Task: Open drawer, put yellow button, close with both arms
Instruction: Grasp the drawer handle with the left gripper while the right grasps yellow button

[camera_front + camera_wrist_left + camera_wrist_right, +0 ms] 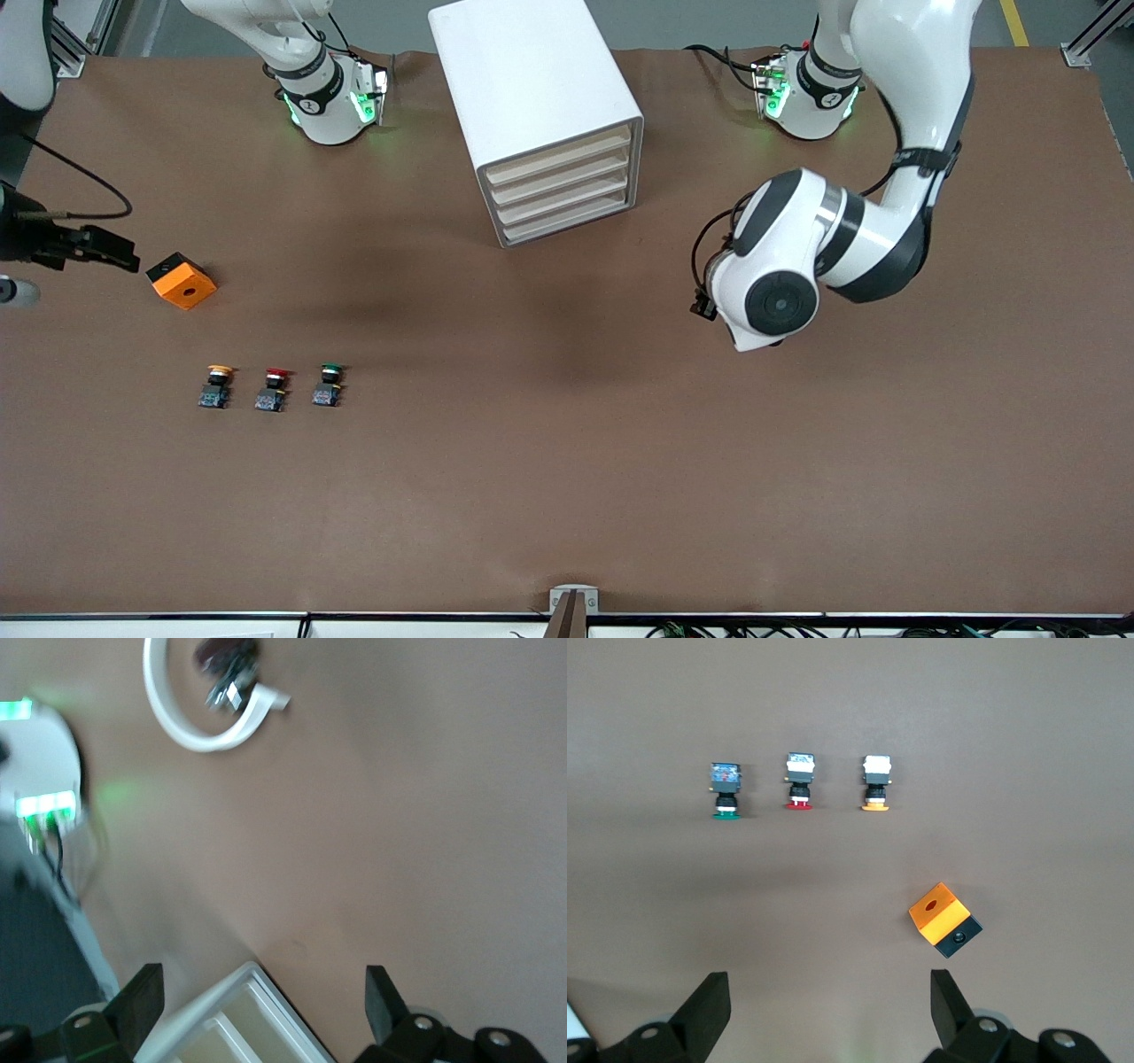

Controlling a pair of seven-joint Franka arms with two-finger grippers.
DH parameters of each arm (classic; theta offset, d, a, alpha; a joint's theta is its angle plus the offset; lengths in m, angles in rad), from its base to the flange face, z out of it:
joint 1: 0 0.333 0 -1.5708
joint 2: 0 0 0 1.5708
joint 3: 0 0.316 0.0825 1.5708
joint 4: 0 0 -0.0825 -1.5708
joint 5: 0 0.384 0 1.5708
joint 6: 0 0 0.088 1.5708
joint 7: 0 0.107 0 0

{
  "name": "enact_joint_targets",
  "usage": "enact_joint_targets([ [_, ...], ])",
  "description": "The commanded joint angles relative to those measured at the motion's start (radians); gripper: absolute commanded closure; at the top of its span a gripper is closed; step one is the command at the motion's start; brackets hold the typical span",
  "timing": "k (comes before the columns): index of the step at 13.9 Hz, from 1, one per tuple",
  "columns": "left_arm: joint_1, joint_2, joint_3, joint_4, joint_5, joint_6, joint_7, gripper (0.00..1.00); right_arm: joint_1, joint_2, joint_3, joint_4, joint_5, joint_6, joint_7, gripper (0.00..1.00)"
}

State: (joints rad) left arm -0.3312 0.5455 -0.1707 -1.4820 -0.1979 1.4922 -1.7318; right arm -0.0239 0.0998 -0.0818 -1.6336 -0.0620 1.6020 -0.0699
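Observation:
The white cabinet (532, 80) stands between the two arm bases, and its top drawer (560, 149) is shut flush. The yellow button (216, 385) stands toward the right arm's end of the table, first in a row of three; the right wrist view shows it too (876, 784). My right gripper (828, 992) hangs open and empty over bare table beside the orange box (944, 918), and in the front view it (120, 255) enters from the edge. My left gripper (263, 988) is open and empty, with a cabinet corner (239, 1019) beyond its fingers. The left arm's wrist (771, 283) hides it from the front.
A red-capped button (273, 388) and a green-capped button (328, 385) stand beside the yellow one. The orange box (182, 280) with a black base lies farther from the front camera than that row. An arm base with green lights (44, 806) shows in the left wrist view.

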Motion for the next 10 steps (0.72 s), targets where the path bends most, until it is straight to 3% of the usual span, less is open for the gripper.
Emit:
enact_joint_targets([
  [1,0.000,0.056,0.004,0.038,-0.125,-0.018,-0.174,0.00,-0.019,0.087,-0.007,0.064,-0.018,0.036,-0.004,0.00],
  [5,-0.063,0.099,0.005,0.040,-0.287,-0.018,-0.447,0.00,-0.068,0.190,-0.006,0.055,0.002,0.241,-0.001,0.00],
  [10,-0.080,0.114,0.004,0.035,-0.504,-0.029,-0.563,0.03,-0.065,0.340,-0.006,-0.047,0.060,0.576,0.007,0.00],
])
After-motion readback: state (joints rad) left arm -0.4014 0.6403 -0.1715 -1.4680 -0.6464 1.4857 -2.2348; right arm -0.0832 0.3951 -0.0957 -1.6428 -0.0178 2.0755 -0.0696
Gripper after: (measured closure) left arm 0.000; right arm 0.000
